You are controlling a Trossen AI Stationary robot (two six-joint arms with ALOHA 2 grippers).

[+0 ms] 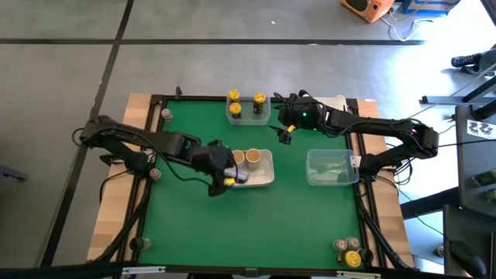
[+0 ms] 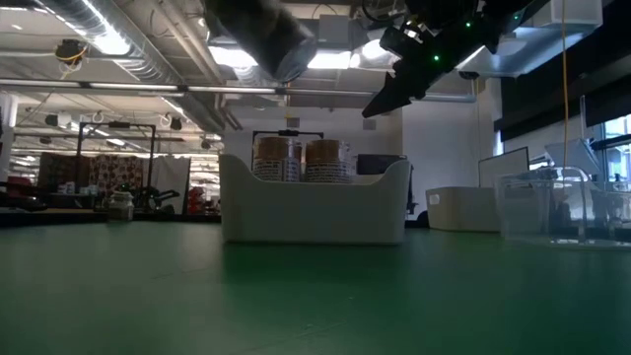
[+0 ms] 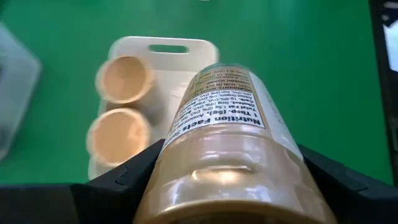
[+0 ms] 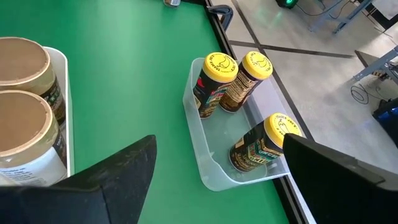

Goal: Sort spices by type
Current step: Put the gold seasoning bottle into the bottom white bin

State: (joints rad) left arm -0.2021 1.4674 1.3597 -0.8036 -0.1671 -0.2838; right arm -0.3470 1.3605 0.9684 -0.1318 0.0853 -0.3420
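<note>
My left gripper (image 1: 225, 172) is shut on a spice jar (image 3: 224, 130) with tan contents and a tan cap (image 1: 229, 180), above the near left end of the white tub (image 1: 266, 172). Two tan-capped jars (image 1: 246, 158) stand in that tub, and they also show in the left wrist view (image 3: 121, 102). My right gripper (image 1: 284, 135) hangs open and empty above the green mat, between the white tub and a clear tub (image 1: 248, 116) at the far edge. Three yellow-capped jars (image 4: 239, 78) stand in the clear tub. My left gripper pinches the jar by its labelled body (image 3: 186, 149) between the two fingers (image 3: 134, 177), one on each side. The jar is lifted clear, tilted, and reaches out ahead of the fingers over the white tub.
An empty clear tub (image 1: 332, 167) sits at the table's right side. Several more jars (image 1: 349, 252) stand at the near right corner, and one small jar (image 1: 165, 114) stands at the far left edge. Bare green mat lies along the near side.
</note>
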